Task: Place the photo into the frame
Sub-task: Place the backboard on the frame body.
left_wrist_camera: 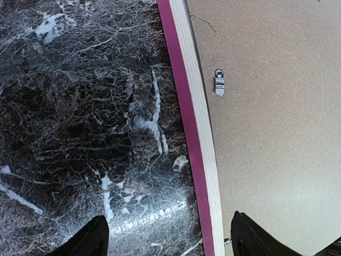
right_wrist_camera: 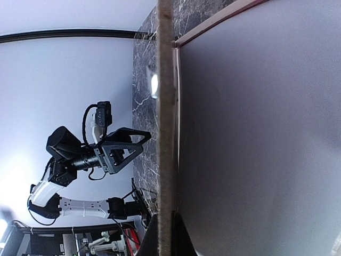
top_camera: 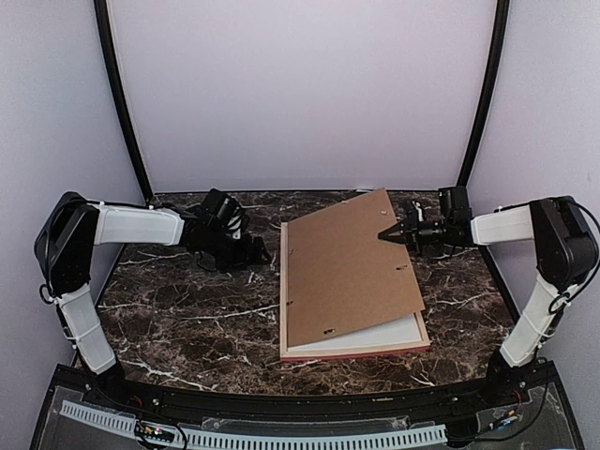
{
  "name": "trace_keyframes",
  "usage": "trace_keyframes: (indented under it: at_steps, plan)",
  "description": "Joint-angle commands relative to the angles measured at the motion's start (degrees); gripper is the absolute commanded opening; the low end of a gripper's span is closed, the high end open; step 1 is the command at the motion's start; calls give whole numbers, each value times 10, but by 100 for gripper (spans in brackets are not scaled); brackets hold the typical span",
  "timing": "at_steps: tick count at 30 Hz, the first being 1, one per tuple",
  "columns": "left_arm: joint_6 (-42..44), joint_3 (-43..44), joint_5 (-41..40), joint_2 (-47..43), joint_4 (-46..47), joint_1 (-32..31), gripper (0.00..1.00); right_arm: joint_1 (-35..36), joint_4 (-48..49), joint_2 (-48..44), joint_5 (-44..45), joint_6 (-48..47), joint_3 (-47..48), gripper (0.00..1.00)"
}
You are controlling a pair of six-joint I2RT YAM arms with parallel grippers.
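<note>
Where the pink, pale-sided rectangular wooden frame (top_camera: 356,352) lies flat mid-table, dark marble tabletop (top_camera: 187,309) flanks both sides. Your left gripper (left_wrist_camera: 168,224) gapes wide over its left edge; your right gripper (top_camera: 382,235) pinches the skewed brown backing board (top_camera: 352,267) at its right edge.

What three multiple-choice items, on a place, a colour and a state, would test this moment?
1. Where is the board relative to the frame? A beside it; B askew on top; C under it.
2. What colour is the frame's outer strip? A pink; B blue; C green.
3. How do the right jaws stand? A wide open; B shut on the board's edge; C out of view.
B: it overlaps the frame at an angle. A: pink shows in the left wrist view. B: they pinch the board's right edge.
</note>
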Motion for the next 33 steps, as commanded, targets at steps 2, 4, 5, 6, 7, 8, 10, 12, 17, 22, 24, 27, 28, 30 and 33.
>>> trace_keyframes:
  at_steps: [2,4,5,6,7,8,10,12,17,22,24,27,28,30,33]
  plan:
    - [0,-10,-3,-27,-5,-2,81,-10,2,-40,-25,-1,10,0]
    - [1,-11,-2,-26,-3,-2,81,-12,-55,-41,-12,-38,27,0]
    - [1,-12,-2,-26,-2,-2,81,-12,-82,-40,-5,-62,40,0]
    - [2,-13,2,-26,0,-2,81,-12,-107,-39,-1,-75,48,0]
    - [1,-15,5,-25,6,-3,81,-13,-115,-38,0,-81,54,0]
    - [1,-16,10,-25,11,-3,81,-13,-116,-38,-2,-82,55,0]
    - [1,-16,13,-21,22,-7,81,-13,-122,-38,-3,-88,62,0]
    - [5,-7,12,-9,23,-14,81,-13,-137,-36,-2,-99,71,0]
    - [9,32,6,28,18,-37,81,-12,-141,-35,0,-103,75,0]
    - [9,91,-6,83,-5,-58,78,-11,-132,-39,1,-102,62,0]
    - [9,107,-10,100,-8,-65,75,-11,-129,-41,1,-100,56,0]
    - [9,127,-14,120,-14,-72,71,-11,-119,-42,0,-96,46,0]
    - [9,130,-15,128,-19,-73,68,-11,-117,-43,0,-96,44,0]
    - [10,134,-17,136,-20,-75,64,-11,-113,-43,-1,-95,41,0]
    - [9,135,-17,146,-17,-78,59,-11,-113,-42,-1,-96,36,0]
